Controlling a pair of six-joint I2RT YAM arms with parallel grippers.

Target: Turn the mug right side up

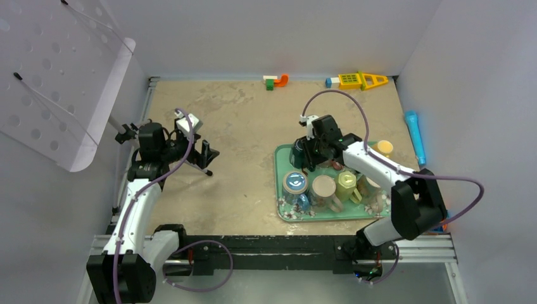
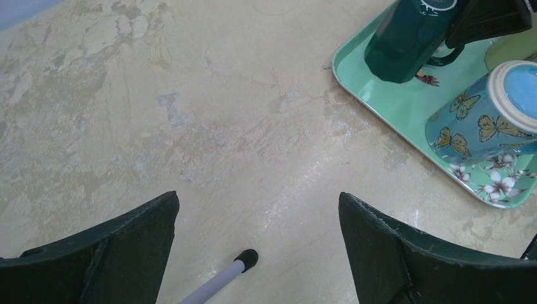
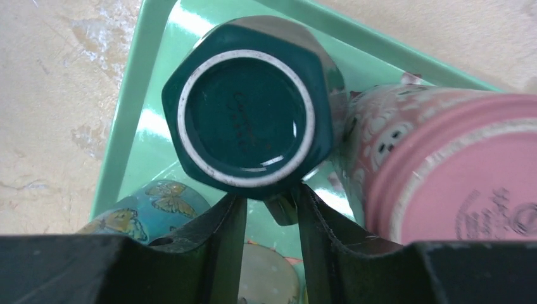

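Note:
A dark green mug stands upside down, base up, in the far left corner of a green tray. It also shows in the top view and the left wrist view. My right gripper is narrowed around the mug's handle, its tips against the mug's side. It sits over the tray in the top view. My left gripper is open and empty above bare table, left of the tray.
The tray holds several other upside-down mugs: a blue butterfly one, a pink one close beside the green mug, a yellow one. A rod's black tip lies under my left gripper. Toys line the back wall.

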